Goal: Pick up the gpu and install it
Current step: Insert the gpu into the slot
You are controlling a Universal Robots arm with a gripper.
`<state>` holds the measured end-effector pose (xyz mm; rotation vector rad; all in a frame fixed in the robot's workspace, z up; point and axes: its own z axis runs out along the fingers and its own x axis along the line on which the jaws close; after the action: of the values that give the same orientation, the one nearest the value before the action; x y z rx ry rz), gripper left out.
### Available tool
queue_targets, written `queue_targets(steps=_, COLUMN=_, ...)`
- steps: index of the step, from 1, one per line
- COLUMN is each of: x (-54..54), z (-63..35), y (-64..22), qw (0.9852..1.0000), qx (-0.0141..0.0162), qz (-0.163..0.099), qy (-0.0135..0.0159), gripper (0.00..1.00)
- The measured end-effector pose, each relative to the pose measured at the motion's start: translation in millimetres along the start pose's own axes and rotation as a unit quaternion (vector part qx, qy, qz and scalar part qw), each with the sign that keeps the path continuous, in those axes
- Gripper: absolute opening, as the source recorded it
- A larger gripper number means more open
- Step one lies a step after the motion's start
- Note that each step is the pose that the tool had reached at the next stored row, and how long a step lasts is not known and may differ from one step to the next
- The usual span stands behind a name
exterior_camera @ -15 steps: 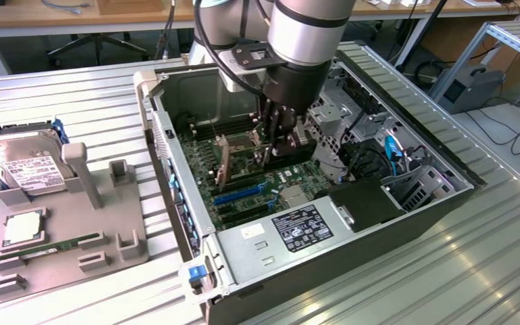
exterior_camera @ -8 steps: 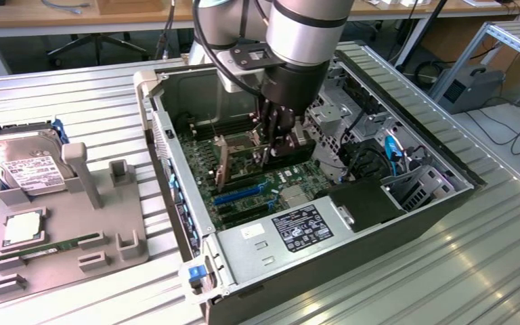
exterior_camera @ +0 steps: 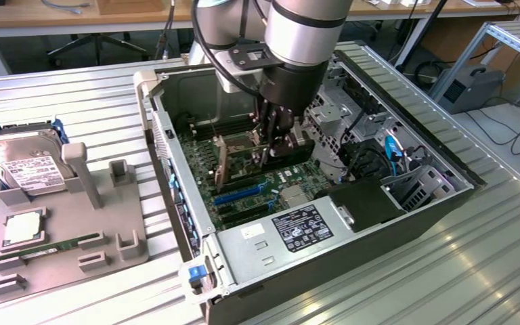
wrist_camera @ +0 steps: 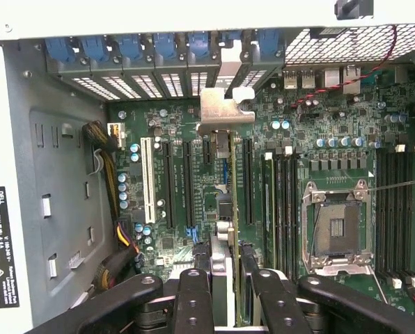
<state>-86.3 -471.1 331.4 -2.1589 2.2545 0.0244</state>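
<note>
My gripper [exterior_camera: 272,145] has reached down inside the open computer case [exterior_camera: 351,237] and is shut on the gpu [exterior_camera: 231,159]. The card stands on edge over the motherboard's expansion slots [exterior_camera: 242,196]. In the wrist view the gpu [wrist_camera: 225,181] is seen edge-on as a thin strip between the black fingers [wrist_camera: 193,296] of my gripper [wrist_camera: 227,282]. Its silver bracket [wrist_camera: 225,110] points toward the case's rear slot openings [wrist_camera: 173,83]. It lines up with a slot [wrist_camera: 228,209] between the black connectors. Whether its lower edge sits in that slot is hidden.
The bare CPU socket [wrist_camera: 336,226] and RAM slots [wrist_camera: 280,202] lie beside the card. A drive cage and cables [exterior_camera: 368,156] crowd the case's far side. Left of the case, a grey fixture [exterior_camera: 106,203] holds a hard drive [exterior_camera: 25,169], a CPU [exterior_camera: 22,227] and a RAM stick [exterior_camera: 57,245].
</note>
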Motion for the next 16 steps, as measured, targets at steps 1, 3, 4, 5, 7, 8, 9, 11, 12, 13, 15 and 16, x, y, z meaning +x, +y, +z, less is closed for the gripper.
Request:
queue_targets(steps=1, x=0.0, z=0.0, y=0.3, qw=1.0, qx=0.0, qz=0.0, qy=0.0001, gripper=0.27)
queue_targets(steps=3, x=0.1, z=0.0, y=0.7, qw=1.0, qx=0.0, qz=0.0, qy=0.0, gripper=0.27)
queue_targets(steps=4, x=0.1, z=0.0, y=0.9, qw=1.0, qx=0.0, qz=0.0, qy=0.0, gripper=0.27)
queue_targets(steps=5, x=0.1, z=0.0, y=1.0, qw=1.0, qx=0.0, qz=0.0, qy=0.0, gripper=0.27)
queue_targets(steps=7, x=0.2, z=0.0, y=1.4, qw=1.0, qx=0.0, qz=0.0, qy=0.0001, gripper=0.27)
queue_targets(steps=8, x=0.2, z=0.0, y=1.6, qw=1.0, qx=0.0, qz=0.0, qy=0.0, gripper=0.27)
queue_targets(steps=9, x=0.2, z=0.0, y=1.8, qw=1.0, qx=0.0, qz=0.0, qy=0.0001, gripper=0.27)
queue_targets(steps=11, x=0.3, z=0.0, y=2.3, qw=1.0, qx=0.0, qz=0.0, qy=0.0, gripper=0.27)
queue_targets(steps=12, x=0.3, z=0.0, y=2.7, qw=1.0, qx=0.0, qz=0.0, qy=0.0001, gripper=0.27)
queue_targets(steps=13, x=0.4, z=0.0, y=3.0, qw=1.0, qx=0.0, qz=0.0, qy=0.0, gripper=0.27)
queue_targets(steps=15, x=0.4, z=-0.1, y=3.6, qw=1.0, qx=0.0, qz=0.0, qy=0.0001, gripper=0.27)
queue_targets(steps=16, x=0.4, z=0.0, y=3.8, qw=1.0, qx=0.0, qz=0.0, qy=0.0001, gripper=0.27)
